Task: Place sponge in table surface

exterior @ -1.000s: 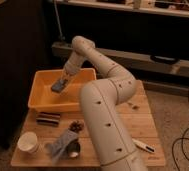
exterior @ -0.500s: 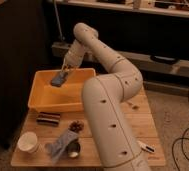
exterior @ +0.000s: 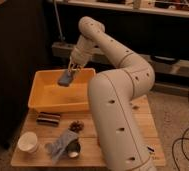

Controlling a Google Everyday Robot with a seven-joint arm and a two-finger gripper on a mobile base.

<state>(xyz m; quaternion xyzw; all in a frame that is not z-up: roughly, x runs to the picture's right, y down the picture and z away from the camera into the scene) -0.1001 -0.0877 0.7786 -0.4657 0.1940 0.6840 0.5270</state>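
The sponge (exterior: 65, 78), a small flat blue-grey pad, hangs tilted in the air above the back of the yellow tub (exterior: 40, 100). My gripper (exterior: 72, 71) is shut on its upper right edge, reaching down from the white arm (exterior: 115, 55). The table surface (exterior: 138, 117), pale wooden slats, lies below and in front of the tub; much of it is hidden behind the arm's thick lower link.
On the table in front of the tub lie a dark striped block (exterior: 48, 118), a white cup (exterior: 28, 142), a folded blue-grey cloth (exterior: 60, 144) and a small dark cluster (exterior: 77, 126). A dark wall stands at the left; cables trail on the floor at the right.
The gripper has risen with the sponge, from near the tub's back-left rim to well above its back part. Nothing on the table has moved.
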